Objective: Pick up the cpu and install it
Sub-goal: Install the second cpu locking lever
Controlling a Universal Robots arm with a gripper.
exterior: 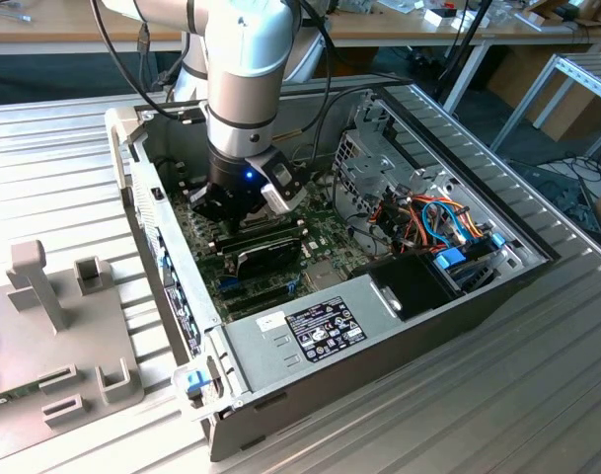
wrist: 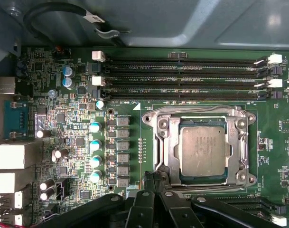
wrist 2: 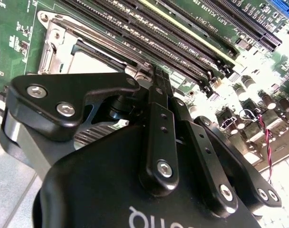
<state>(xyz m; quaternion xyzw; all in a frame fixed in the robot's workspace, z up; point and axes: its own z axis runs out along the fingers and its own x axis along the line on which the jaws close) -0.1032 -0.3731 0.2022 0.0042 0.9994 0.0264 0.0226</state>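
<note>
The cpu (wrist: 203,153) is being seen seated in the motherboard (wrist: 78,142) socket; the gripper (wrist: 156,183) (fingers pressed closed, holding nothing) is being held just beside it, risking bent pins if bumped

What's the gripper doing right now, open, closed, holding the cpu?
Gripper: closed, fingers pressed together, holding nothing. It sits just beside the socket frame; the cpu lies flat in the socket, apart from it.
</note>
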